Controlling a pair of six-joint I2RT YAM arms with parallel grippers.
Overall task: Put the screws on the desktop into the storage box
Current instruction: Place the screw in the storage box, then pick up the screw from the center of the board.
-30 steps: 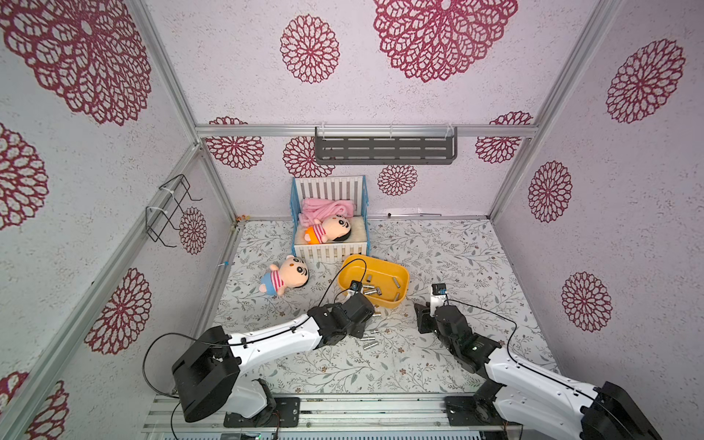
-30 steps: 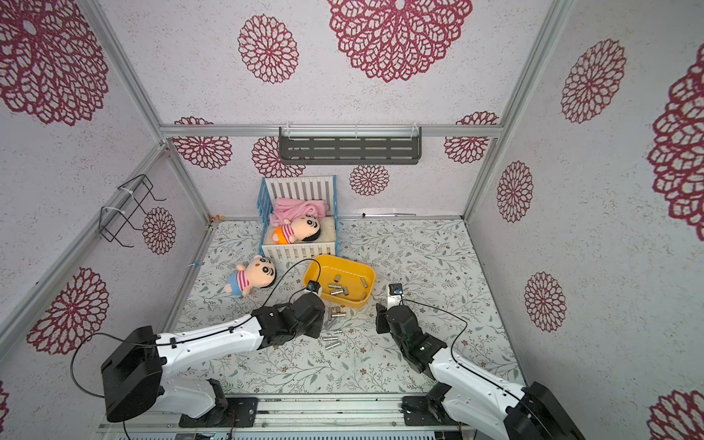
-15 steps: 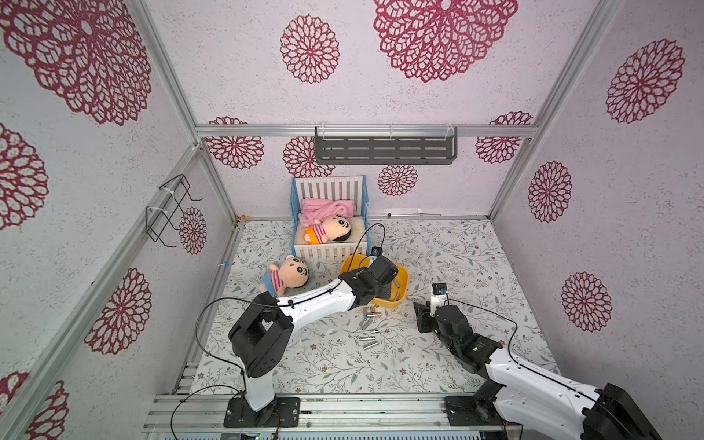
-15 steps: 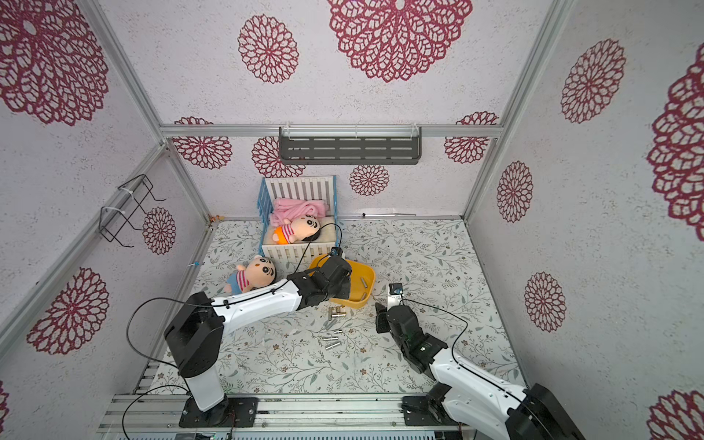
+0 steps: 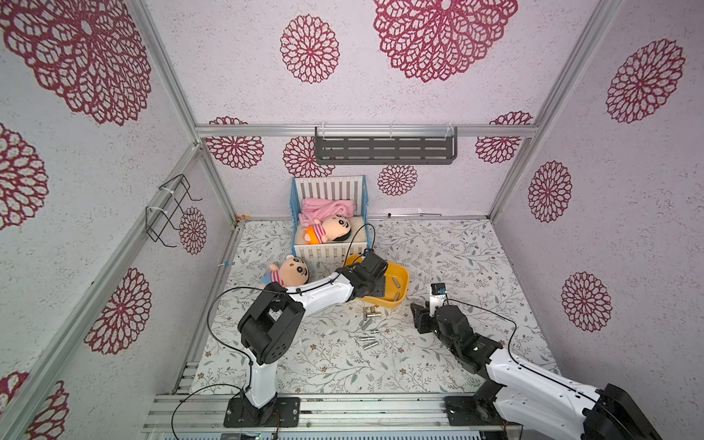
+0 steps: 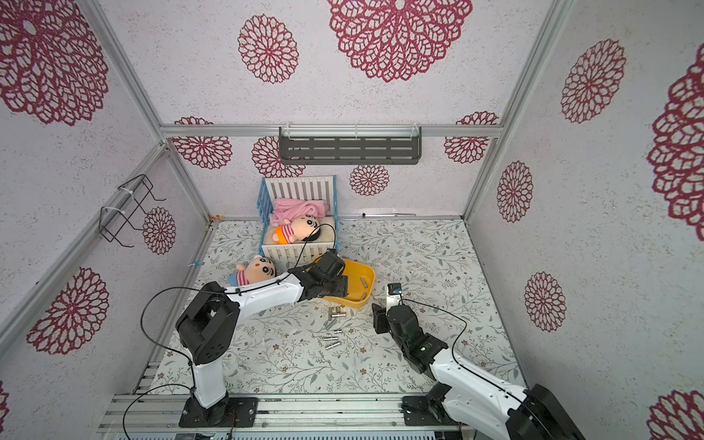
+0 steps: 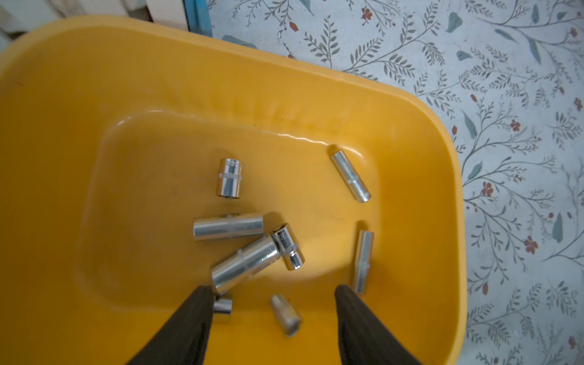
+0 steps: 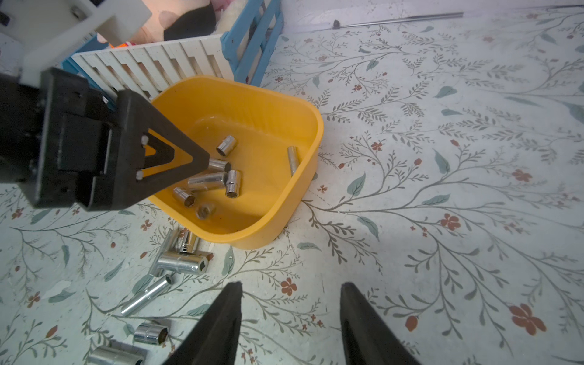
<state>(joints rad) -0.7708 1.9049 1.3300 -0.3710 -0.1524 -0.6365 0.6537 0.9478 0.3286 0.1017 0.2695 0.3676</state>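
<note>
Over the shallow yellow plastic storage box hangs the left gripper, its black fingers wide apart and holding nothing. Several small shiny silver metal screws lie inside the box. Other screws lie on the white leaf-printed desktop just beside it. Near them the right gripper is also spread and empty.
</note>
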